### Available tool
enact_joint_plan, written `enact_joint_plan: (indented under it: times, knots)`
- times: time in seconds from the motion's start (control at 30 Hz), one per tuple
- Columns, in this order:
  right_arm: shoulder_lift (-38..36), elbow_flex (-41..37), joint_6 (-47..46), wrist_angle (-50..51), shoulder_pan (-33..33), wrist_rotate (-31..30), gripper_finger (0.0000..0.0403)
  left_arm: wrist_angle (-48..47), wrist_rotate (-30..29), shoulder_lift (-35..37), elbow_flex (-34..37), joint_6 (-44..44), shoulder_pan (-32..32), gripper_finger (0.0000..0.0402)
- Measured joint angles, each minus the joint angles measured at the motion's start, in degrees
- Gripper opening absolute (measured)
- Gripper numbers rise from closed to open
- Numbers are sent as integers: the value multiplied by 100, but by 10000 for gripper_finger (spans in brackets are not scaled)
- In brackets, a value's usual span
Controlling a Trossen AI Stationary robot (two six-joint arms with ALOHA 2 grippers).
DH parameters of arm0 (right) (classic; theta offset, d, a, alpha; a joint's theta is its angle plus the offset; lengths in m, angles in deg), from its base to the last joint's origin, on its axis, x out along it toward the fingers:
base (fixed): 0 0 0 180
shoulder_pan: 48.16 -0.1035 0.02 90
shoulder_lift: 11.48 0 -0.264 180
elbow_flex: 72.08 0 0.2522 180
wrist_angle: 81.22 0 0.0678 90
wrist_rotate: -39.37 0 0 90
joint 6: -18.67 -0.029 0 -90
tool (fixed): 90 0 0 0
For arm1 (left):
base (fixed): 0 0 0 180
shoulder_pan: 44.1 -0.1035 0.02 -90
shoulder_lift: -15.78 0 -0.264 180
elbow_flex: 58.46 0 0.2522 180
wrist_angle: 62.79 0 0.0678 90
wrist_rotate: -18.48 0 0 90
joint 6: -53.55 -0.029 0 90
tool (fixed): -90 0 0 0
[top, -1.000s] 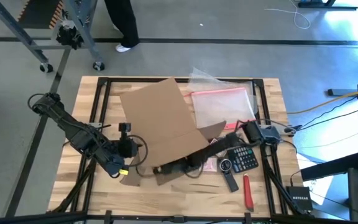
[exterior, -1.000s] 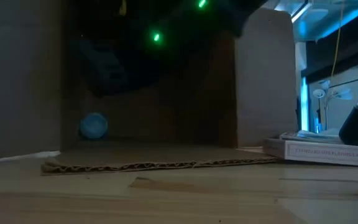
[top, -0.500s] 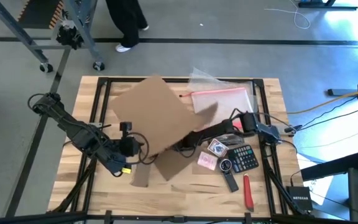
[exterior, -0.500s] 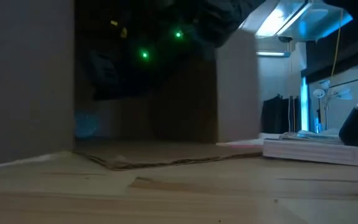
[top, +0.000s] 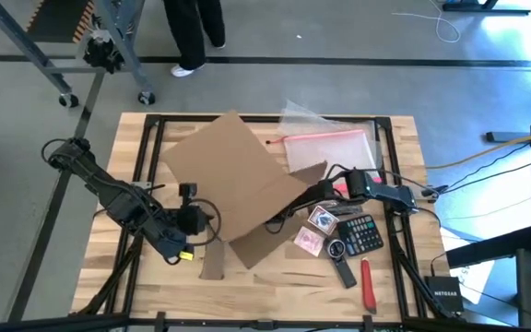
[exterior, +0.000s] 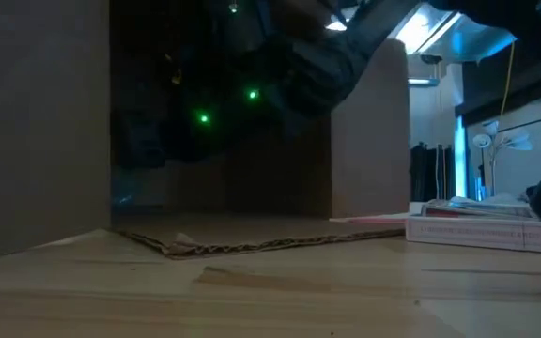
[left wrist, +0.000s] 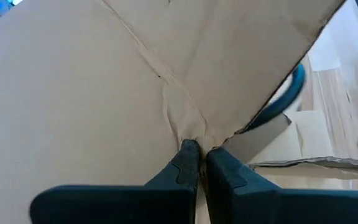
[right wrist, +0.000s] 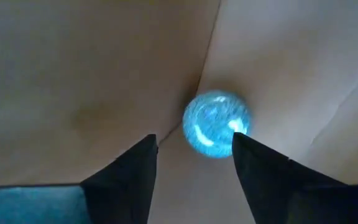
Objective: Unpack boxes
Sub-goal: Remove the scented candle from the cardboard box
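Note:
The brown cardboard box (top: 233, 180) lies on its side mid-table, its open end toward the near edge, with a flap (exterior: 252, 244) flat on the wood. My left gripper (top: 201, 223) is shut on its near-left corner. My right arm (top: 339, 192) reaches in from the right, and the box hides its gripper from above. In the right wrist view that gripper (right wrist: 194, 149) stands open inside the box. A blue ball (right wrist: 216, 124) rests in the box's inner corner just past the fingertips, untouched. My left gripper pinches a crumpled spot of the box's cardboard wall (left wrist: 188, 127), where several creases meet, between its two shut fingers. The fingers come from the table's left, slanting down. The box stays on its side, with its lower flap on the table.
Right of the box lie two card packs (top: 321, 219), a calculator (top: 362, 235), a black remote (top: 341, 270) and a red-handled tool (top: 369, 284). A clear pouch with a pink edge (top: 325, 148) lies at the far right. A person's legs (top: 192, 28) stand beyond the far edge.
The box has turned a little, flaps and all, with my left gripper still shut on its corner. My right arm has swung toward the far edge and reached deeper into the box.

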Motion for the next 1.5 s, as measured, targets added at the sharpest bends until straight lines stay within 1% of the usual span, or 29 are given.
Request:
enact_joint_plan:
  times: [0.17, 0.3, 0.43, 0.57, 0.63, 0.77, 0.83, 1.03, 1.27, 1.5]
  knots:
    - [274, 246, 150, -79, 106, -158, 202, 61, 112, 0, 0, -219, 8, 4]
    - [523, 635, 178, -42, 222, 97, 202, 84, 152, 2, 0, -247, 8, 4]
    - [641, 1008, 645, -45, 313, 147, 202, 80, 183, 7, -2, -265, 11, 4]
    - [645, 1334, 677, 7, 475, 508, 202, 77, 175, 9, -2, -251, 11, 4]
    - [643, 1393, 455, 2, 560, 582, 202, 85, 161, 9, -2, -238, 8, 4]
    - [684, 1497, 99, 155, 703, 1048, 202, 94, 141, 9, -4, -192, -3, 4]
    - [751, 1567, -5, 210, 748, 1132, 202, 96, 141, 9, -4, -143, -3, 4]
    - [908, 1617, -9, 464, 763, 1331, 202, 79, 149, 9, -4, -114, -5, 4]
    - [895, 1623, -4, 1243, 765, 1865, 202, 70, 151, 9, -4, -87, -3, 4]
    - [895, 1623, 20, 1930, 756, 1898, 202, 51, 153, 9, -4, -50, -3, 4]
